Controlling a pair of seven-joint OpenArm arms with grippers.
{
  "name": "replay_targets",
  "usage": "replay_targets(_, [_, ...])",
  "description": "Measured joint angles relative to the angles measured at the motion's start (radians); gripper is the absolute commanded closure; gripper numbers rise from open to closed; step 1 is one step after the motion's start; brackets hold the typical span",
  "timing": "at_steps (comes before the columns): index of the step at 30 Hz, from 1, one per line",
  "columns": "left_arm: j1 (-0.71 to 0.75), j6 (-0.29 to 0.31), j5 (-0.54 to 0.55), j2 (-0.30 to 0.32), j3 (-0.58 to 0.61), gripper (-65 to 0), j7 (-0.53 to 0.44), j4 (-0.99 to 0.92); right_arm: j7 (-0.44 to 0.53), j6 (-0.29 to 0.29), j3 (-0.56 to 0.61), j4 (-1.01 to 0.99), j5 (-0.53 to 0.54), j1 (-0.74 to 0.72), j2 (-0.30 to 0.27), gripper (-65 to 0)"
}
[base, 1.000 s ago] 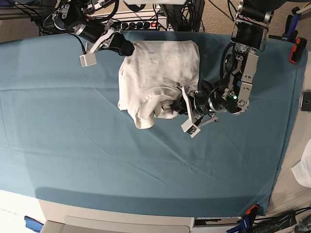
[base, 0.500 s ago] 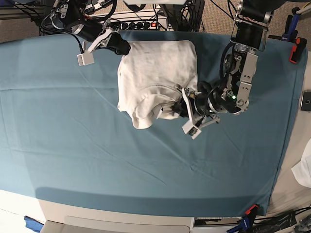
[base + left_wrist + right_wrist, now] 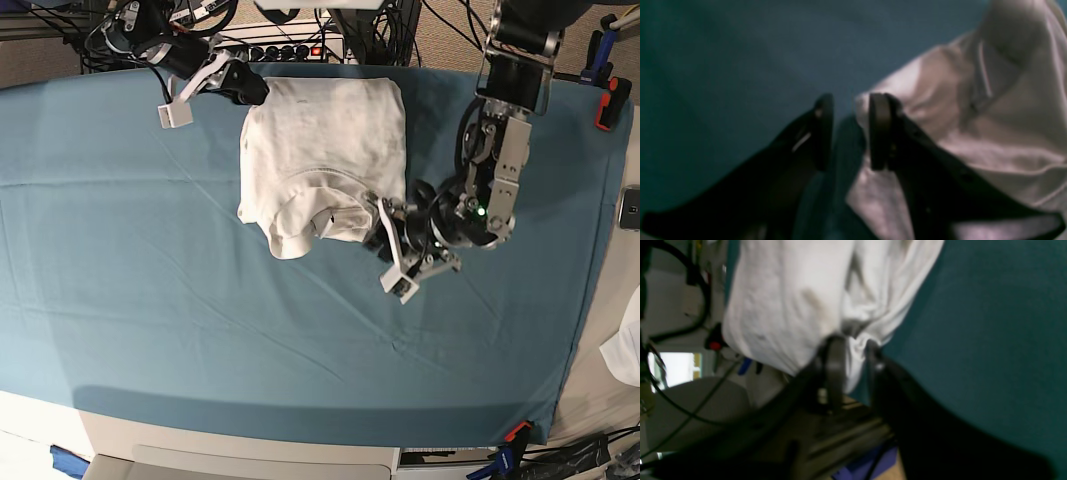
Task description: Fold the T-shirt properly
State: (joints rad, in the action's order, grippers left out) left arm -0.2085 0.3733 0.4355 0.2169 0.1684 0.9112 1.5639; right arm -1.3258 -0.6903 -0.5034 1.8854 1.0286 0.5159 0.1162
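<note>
My left gripper (image 3: 850, 133) has its jaws parted with a clear gap, and only teal shows between the pads; the right-hand pad touches the edge of the T-shirt (image 3: 325, 160) but nothing is pinched. From overhead that gripper (image 3: 385, 240) sits just beside the shirt's near corner, on the side where my left arm comes in.

My right gripper (image 3: 851, 355) is at the shirt's far corner, by the back edge of the table. Its jaws are somewhat apart with a bunch of white cloth lying between them. I can't tell whether they are pinching that cloth or merely straddling it, so I won't call it a hold.

The shirt lies on the teal cloth (image 3: 150, 300), toward the back edge and about in the middle from side to side. I judge the fold partly done: the body is gathered into a rough rectangle with the sides tucked in. Its near end is lumpy, with a rolled flap poking out past the outline and a small dark tag (image 3: 327, 217) showing. Flattening and squaring that end remains.

I can read no brand, label or writing anywhere; the tag is too small.
</note>
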Motion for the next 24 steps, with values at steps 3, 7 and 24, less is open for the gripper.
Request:
replay_targets(3, [-0.022,-0.038,-0.028,0.000,0.000,-19.6,0.000,0.000,0.026,0.001,0.000,0.000,0.000,-0.001,-0.014,-21.9])
replay_targets(7, [-0.037,-0.064,-0.039,0.009,0.000,-19.6,0.000,0.000,0.028,0.000,0.000,0.000,-0.008,-0.031,-0.029,-21.9])
replay_targets(24, [-0.011,-0.070,-0.028,0.190,-0.224,-19.5,0.046,0.000,0.054,-0.006,-0.217,0.000,-0.124,-0.216,-0.217,-21.9])
